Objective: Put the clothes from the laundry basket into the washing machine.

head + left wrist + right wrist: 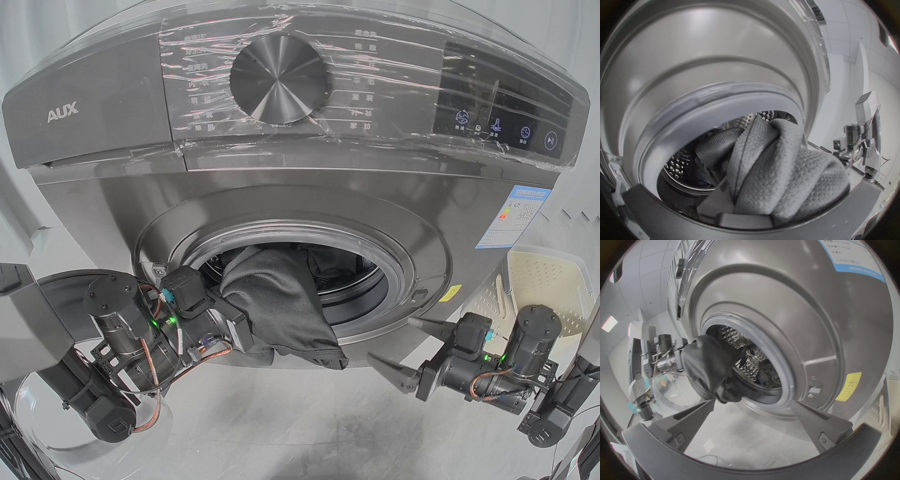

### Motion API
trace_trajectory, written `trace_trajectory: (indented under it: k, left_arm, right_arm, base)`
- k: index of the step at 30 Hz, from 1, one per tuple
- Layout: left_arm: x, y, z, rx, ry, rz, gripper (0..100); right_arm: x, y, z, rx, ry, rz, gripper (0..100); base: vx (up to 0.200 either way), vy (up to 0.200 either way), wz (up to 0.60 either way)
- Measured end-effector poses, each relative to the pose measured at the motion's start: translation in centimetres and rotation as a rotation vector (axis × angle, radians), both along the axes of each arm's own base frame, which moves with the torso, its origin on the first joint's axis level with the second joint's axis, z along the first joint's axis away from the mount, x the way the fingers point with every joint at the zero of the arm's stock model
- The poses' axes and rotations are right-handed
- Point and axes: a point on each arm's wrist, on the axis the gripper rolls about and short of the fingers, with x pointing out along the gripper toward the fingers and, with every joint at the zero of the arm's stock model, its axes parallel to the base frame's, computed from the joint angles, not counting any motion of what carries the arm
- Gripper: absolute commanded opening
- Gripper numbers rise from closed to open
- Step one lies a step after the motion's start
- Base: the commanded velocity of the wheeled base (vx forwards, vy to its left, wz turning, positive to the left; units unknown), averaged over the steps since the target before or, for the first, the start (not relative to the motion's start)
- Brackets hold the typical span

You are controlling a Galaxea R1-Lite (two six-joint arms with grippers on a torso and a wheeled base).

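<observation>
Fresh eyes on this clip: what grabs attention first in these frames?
A dark grey garment hangs half in, half out of the round drum opening of the washing machine, its tail drooping over the lower rim, with the left pincer tucked against it. The right pincer hovers open, low to the opening's right, near a cream laundry basket.

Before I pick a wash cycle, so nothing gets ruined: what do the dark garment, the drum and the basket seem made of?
The garment looks like dark grey knit mesh, likely synthetic: dimpled texture, soft folds. The drum looks like shiny metal, probably stainless steel, punched with holes. The laundry basket looks like matte cream plastic with moulded perforations.
</observation>
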Motion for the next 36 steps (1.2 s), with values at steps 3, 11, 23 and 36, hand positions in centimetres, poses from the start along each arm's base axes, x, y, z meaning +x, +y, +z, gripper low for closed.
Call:
trace_trajectory:
  k: [3,11,23,36]
  left_arm:
    - [0.0,0.0,-0.2,0.005,0.007,0.0,0]
    - [-0.7,-1.2,-1.2,0.028,0.04,-0.036,0]
    - [1.5,-4.8,-2.9,0.014,0.048,-0.039,0]
    - [7.1,-8.3,-4.0,-0.097,-0.002,0.062,0]
  right_arm:
    - [-1.1,0.0,-0.5,-0.023,0.026,0.047,100]
    - [-3.5,0.9,-0.7,-0.04,0.044,0.144,100]
    - [-4.3,1.4,-0.4,-0.032,0.042,0.183,100]
    - [-4.4,1.5,-0.5,-0.034,0.043,0.187,100]
  base:
    - [0.0,0.0,0.0]
    - [0.0,0.0,0.0]
    - [0.0,0.0,0.0]
    - [0.0,0.0,0.0]
